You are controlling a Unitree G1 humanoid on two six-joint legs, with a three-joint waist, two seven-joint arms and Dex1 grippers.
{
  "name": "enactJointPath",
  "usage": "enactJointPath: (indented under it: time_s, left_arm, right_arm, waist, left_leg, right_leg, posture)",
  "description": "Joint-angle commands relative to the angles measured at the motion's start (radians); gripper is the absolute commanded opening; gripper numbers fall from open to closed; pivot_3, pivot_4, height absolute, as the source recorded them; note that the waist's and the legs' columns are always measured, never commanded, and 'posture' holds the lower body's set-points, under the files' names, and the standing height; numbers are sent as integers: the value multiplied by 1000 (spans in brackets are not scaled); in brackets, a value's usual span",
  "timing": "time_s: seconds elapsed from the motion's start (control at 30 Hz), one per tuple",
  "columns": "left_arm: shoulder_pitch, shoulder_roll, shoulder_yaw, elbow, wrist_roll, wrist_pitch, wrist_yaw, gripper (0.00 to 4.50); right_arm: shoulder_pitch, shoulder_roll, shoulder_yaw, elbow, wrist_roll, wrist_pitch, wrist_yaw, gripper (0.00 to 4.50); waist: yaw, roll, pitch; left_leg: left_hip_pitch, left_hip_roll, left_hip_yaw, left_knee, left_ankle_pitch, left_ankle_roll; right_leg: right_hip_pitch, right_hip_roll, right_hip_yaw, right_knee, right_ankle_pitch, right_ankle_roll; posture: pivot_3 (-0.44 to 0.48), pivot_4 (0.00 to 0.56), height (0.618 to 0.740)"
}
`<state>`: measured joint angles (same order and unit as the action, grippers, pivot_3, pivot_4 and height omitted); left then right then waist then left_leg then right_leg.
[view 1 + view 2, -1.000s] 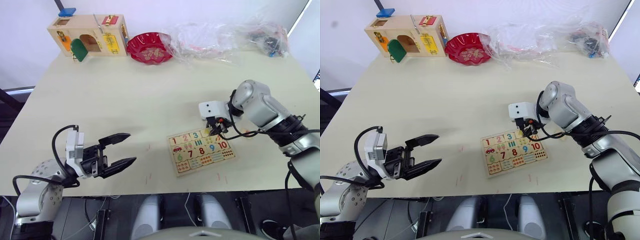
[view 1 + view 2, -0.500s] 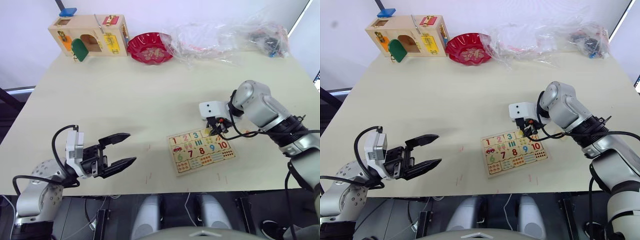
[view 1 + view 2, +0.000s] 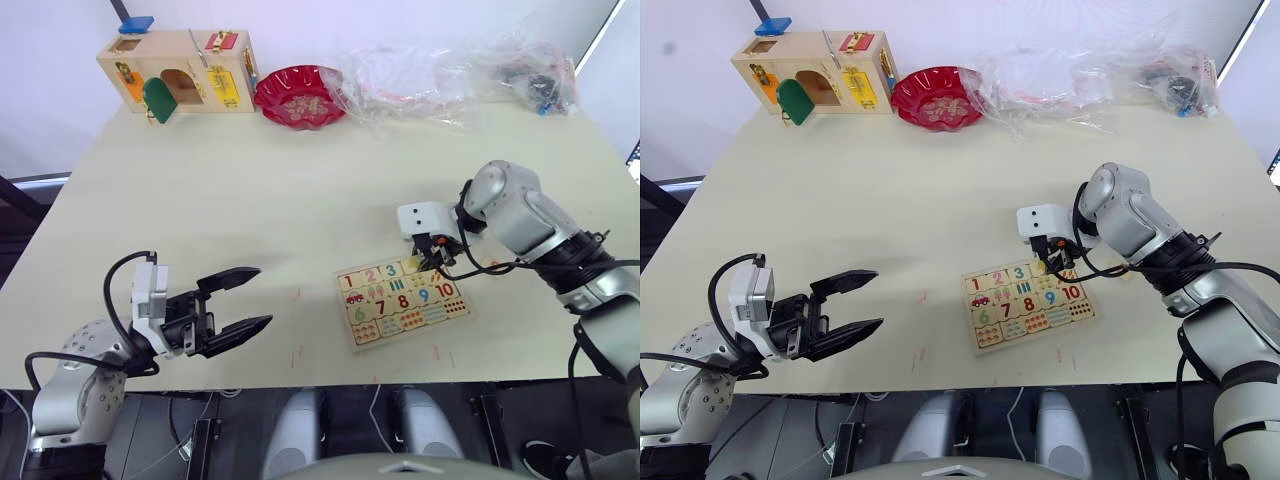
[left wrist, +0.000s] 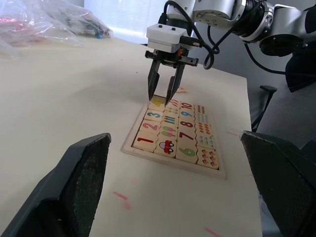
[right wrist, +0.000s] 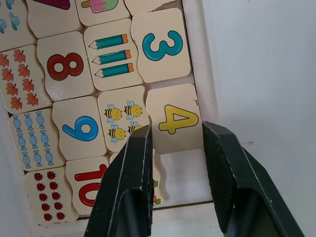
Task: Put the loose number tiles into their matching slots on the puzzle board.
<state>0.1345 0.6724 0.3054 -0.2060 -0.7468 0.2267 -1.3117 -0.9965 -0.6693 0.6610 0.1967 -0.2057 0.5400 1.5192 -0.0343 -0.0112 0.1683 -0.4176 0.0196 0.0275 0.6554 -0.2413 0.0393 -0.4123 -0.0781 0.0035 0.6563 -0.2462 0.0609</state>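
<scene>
table (image 3: 300, 200): tile 4 (image 5: 173, 124) between right tool (image 5: 175, 143) fingers, in its slot.

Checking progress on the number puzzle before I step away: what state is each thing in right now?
Puzzle board: flat on the table, slot after the 4 empty.
3 tile: seated in its slot.
4 tile: in its slot, between the right gripper's fingers.
Right gripper: closed on the 4 tile, pointing down over the board.
Left gripper: open, holding nothing.
Latch box: green door swung open.
</scene>
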Motion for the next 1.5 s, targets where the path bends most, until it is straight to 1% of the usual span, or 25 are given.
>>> enactJointPath:
  time_s: [0.03,1.13,1.17,1.2,1.33,1.37,1.5]
  left_arm:
    - [5,7,26,-32,-7,-18,-1,4500]
    - [-6,5,22,-17,2,-21,-1,4500]
    - [-6,5,22,-17,2,-21,-1,4500]
    - [-6,5,22,-17,2,-21,-2,4500]
    - [-6,5,22,-16,2,-22,-3,4500]
    - [-6,5,21,-15,3,-23,-4,4500]
    - [-8,5,20,-14,2,-23,-5,4500]
  right_arm:
    - [9,-2,-11,-9,-4,-3,11,902]
    - [2,-3,-29,-5,-2,-12,0,902]
    - [1,-2,-30,-5,-1,-12,-1,2001]
    - [1,-4,-30,-6,-1,-13,1,2404]
    - [2,-5,-32,-8,-1,-14,1,4359]
    - [3,-5,-32,-9,-2,-15,-1,4445]
    - [3,-9,-46,-16,2,-10,-10,4445]
  waist:
    - [0,0,0]
    - [0,0,0]
    - [0,0,0]
    - [0,0,0]
    - [0,0,0]
    - [0,0,0]
    - [0,0,0]
  left_leg:
    - [0,0,0,0,0,0]
    - [0,0,0,0,0,-1]
    - [0,0,0,0,0,-1]
    - [0,0,0,0,0,-1]
    - [0,0,0,0,1,-1]
    - [0,0,0,0,1,-1]
    - [0,1,0,0,1,-1]
  right_leg:
    - [0,0,0,0,0,0]
    - [0,1,0,1,0,0]
    - [0,1,0,1,0,0]
    - [0,1,0,1,0,0]
    - [0,1,0,1,0,0]
    - [0,1,0,1,0,0]
    - [0,1,0,1,0,0]
  posture:
    - [0,150,740]
    - [0,150,740]
    - [0,150,740]
    - [0,150,740]
    - [0,150,740]
    - [0,150,740]
    - [0,150,740]
